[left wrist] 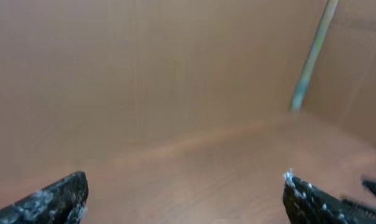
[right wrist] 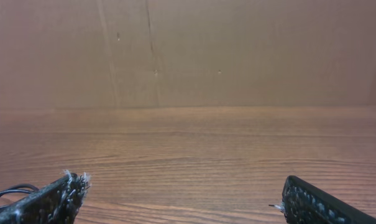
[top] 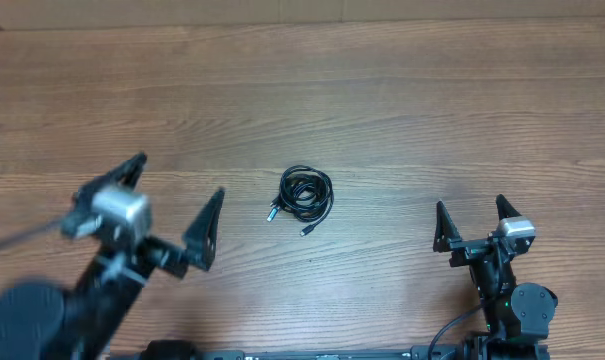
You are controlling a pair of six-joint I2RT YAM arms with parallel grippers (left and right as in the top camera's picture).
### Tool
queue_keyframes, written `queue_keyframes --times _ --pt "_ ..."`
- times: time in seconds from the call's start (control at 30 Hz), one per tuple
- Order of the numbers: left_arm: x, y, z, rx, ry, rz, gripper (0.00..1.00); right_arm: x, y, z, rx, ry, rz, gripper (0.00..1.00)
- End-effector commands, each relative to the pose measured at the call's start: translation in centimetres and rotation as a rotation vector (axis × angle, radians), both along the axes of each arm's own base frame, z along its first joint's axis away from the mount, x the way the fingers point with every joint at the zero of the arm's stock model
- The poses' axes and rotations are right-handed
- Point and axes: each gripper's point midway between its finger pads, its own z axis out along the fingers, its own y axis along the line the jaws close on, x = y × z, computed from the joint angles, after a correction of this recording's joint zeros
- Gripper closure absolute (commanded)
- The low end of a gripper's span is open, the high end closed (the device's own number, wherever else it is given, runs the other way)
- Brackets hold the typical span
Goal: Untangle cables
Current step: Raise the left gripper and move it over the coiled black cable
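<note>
The cables (top: 304, 195) lie as a small black coil at the middle of the wooden table, with small plug ends sticking out at its lower left. My left gripper (top: 177, 200) hovers to the coil's left, open and empty, its right finger tip a short way from the coil. My right gripper (top: 473, 218) is further off to the right, also open and empty. In the left wrist view, which is blurred, the left gripper (left wrist: 184, 196) has only bare table between its fingers (left wrist: 57, 199). The right gripper (right wrist: 184, 196) likewise spans bare wood in the right wrist view.
The wooden table (top: 382, 90) stretches all around the coil. A brown wall (right wrist: 188, 50) rises behind the table's far edge. A pale blurred bar (left wrist: 312, 56) slants in the left wrist view. Thin black loops (right wrist: 10, 190) show at the right wrist view's left edge; I cannot tell what they belong to.
</note>
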Motion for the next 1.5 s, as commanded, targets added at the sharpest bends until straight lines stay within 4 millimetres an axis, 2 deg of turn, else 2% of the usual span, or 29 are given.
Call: queue_keyframes --times 0.0,0.1,0.23,0.33,0.43,0.53,0.63,0.73,0.8,0.87,0.9,1.13,1.3,1.47 --pt "0.6 -1.3 1.2 0.027 0.033 -0.088 0.0 0.0 0.0 -0.2 0.003 0.0 -0.005 0.0" --pt "0.7 -2.9 1.0 0.009 0.061 -0.201 0.0 0.0 0.0 -0.2 0.003 0.0 -0.005 0.0" --pt "1.1 -4.2 2.1 -0.001 0.022 -0.292 0.0 0.0 0.0 -0.2 0.003 0.0 -0.005 0.0" --pt "1.9 -4.0 2.6 -0.007 0.045 -0.277 0.0 0.0 0.0 -0.2 0.003 0.0 -0.005 0.0" --pt "3.2 -3.2 2.7 -0.02 0.138 -0.211 0.0 0.0 0.0 -0.2 0.003 0.0 -0.005 0.0" --pt "4.6 -2.0 1.7 -0.007 0.316 -0.121 0.0 0.0 0.0 -0.2 0.003 0.0 -0.005 0.0" --pt "5.8 -0.5 -0.3 0.022 0.509 -0.029 0.0 0.0 0.0 -0.2 0.003 0.0 -0.005 0.0" --pt "6.7 0.6 -3.5 0.06 0.719 0.04 0.0 0.0 0.0 -0.2 0.003 0.0 -0.005 0.0" --pt "7.2 0.5 -5.9 0.067 0.857 0.033 0.0 0.0 0.0 -0.2 0.003 0.0 -0.005 0.0" --pt "7.8 -0.3 -8.7 0.046 1.006 -0.008 0.0 0.0 0.0 -0.2 0.003 0.0 -0.005 0.0" --pt "8.0 -0.7 -9.5 0.022 1.058 -0.028 0.0 0.0 0.0 -0.2 0.003 0.0 -0.005 0.0" --pt "9.3 -3.8 -13.7 -0.132 1.345 -0.12 0.0 0.0 0.0 -0.2 0.003 0.0 -0.005 0.0" --pt "10.0 -5.9 -17.9 -0.014 1.466 -0.134 0.0 0.0 0.0 -0.2 0.003 0.0 -0.005 0.0" --pt "11.7 -6.6 -21.4 0.095 1.498 -0.032 0.01 0.0 0.0 -0.2 0.003 0.0 -0.005 0.0"
